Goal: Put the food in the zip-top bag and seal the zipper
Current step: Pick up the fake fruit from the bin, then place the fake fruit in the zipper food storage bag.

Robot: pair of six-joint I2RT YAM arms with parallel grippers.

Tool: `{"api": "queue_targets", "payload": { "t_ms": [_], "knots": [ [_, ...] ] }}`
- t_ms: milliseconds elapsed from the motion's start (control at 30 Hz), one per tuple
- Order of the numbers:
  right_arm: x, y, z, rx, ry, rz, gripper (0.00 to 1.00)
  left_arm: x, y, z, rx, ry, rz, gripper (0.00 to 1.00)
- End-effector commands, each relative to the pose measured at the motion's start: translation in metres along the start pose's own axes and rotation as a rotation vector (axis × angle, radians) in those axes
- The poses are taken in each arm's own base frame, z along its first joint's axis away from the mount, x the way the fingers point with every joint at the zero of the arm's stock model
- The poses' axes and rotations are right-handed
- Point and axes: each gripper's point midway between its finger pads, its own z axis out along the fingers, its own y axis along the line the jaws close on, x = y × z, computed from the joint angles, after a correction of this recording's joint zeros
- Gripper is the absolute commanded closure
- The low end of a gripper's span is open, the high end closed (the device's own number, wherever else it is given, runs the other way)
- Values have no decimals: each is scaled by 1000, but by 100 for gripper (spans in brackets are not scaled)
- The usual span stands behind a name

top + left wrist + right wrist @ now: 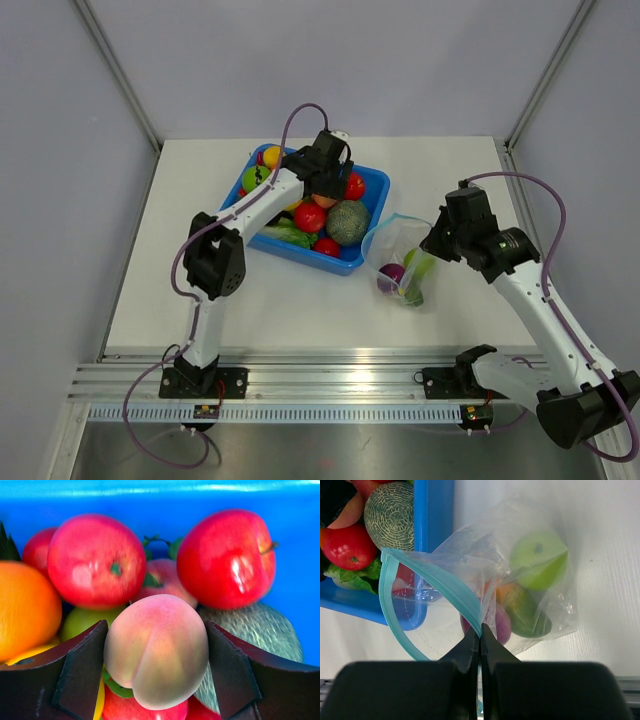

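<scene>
Left gripper (pixel 156 647) is down in the blue bin (pixel 300 555), jaws pressed on both sides of a peach (pixel 155 630) — looks gripped. Lift straight up to clear the red apples (pixel 225 560) and melon (pixel 260 630), then carry it to the zip-top bag (pixel 520 595) on the table (pixel 605 530) beside the bin. Right gripper (pixel 480 636) is pinched on the zipper (pixel 435 577), mouth held open — hold it steady. Bag contains a green fruit (pixel 540 560), plus purple and orange-green pieces.
</scene>
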Motion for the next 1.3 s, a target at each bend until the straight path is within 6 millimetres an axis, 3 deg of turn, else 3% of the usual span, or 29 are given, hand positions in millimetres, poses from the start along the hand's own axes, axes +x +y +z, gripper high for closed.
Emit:
{"api": "queue_targets", "payload": {
  "t_ms": [0,233,367,467,633,833,1000,1267],
  "knots": [
    [-9,10,-1,-40,-24,8,100,-48,-2,-70,94,-175,-95,57],
    [-10,12,3,-46,-29,6,100,-60,-9,-133,209,-259,-136,74],
    [-13,15,2,-52,-28,2,100,-55,-10,-152,232,-259,-136,82],
    [-14,17,1,-61,-32,4,100,-47,-7,-162,235,-251,-134,88],
    [-12,19,-1,-73,-28,11,100,-25,-1,-156,202,-213,-119,92],
    [-8,17,2,-74,-13,10,100,-16,-5,-157,215,-190,-110,94],
    [-7,20,7,-77,2,5,100,-13,-23,-173,311,-177,-100,97],
    [-6,21,11,-79,8,3,100,4,-77,-223,531,-163,-34,100]
  ]
}}
